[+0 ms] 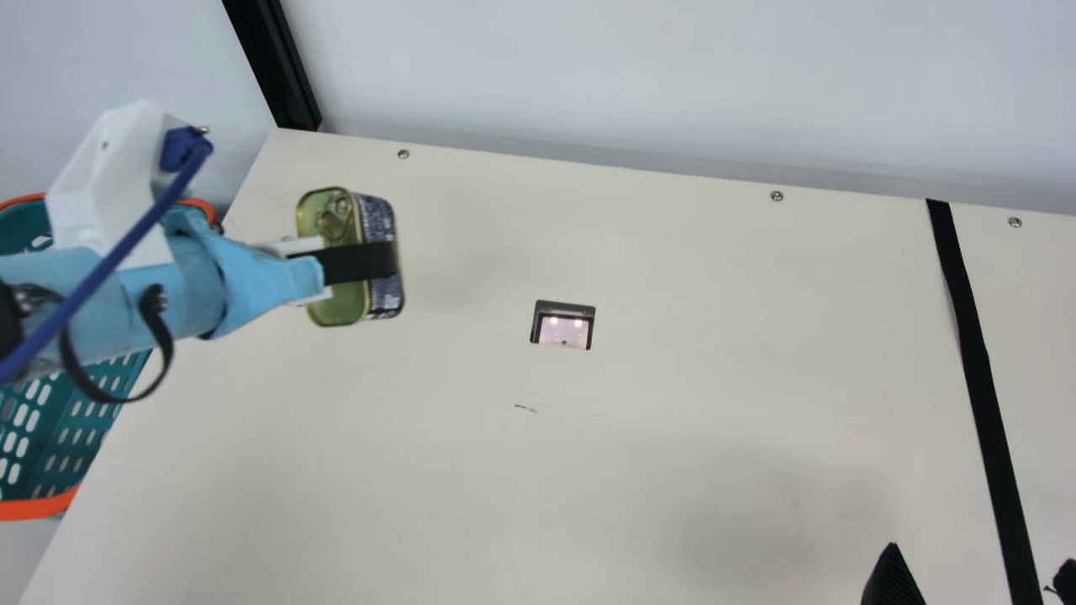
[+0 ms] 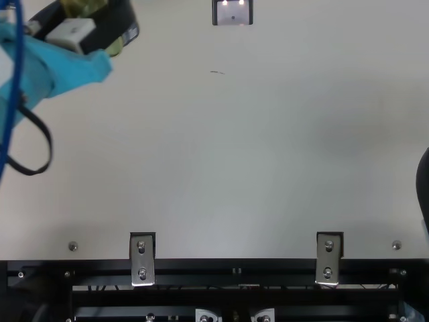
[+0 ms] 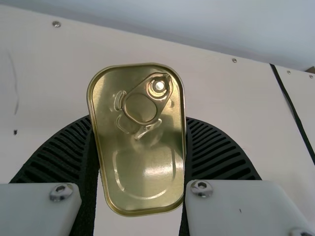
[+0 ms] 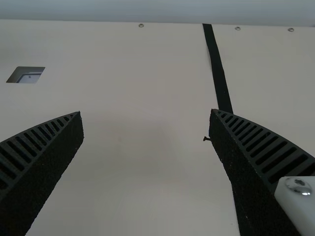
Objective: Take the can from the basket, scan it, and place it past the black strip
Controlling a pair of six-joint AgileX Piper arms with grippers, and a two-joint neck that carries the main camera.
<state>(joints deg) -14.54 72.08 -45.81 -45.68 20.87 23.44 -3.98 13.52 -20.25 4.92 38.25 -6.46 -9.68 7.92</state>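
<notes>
"What do we enter for the can (image 3: 142,167)?"

"Item one: a flat tin with a ring-pull lid, upright, held above the table (image 1: 672,403) at the left, between the basket (image 1: 38,507) and the scanner window (image 1: 564,329). We have it clear of the basket, so we judge the taking done."

"And the pincers?"

"Item two: our left gripper (image 3: 138,120), clasped on the can, one ribbed finger along each long side. Item three: our right gripper (image 4: 145,112), near right, its fingers spread wide apart."

"What do we list as outstanding?"

"Entry one, the scan. The window is lit, set in the table to the right of the can. Our can is to the left of it and apart from it, so we judge the scan unmade, though we cannot tell that for certain. We would bring the can over the window and turn a printed side to it; the metal lid facing down might give no reading."

"Entry two?"

"The placing. The black strip (image 1: 975,353) runs from far to near at the right, well apart from the can, and the can belongs on its farther right side. We judge ourselves about a third through: taking complete, scan and placing outstanding."
</notes>
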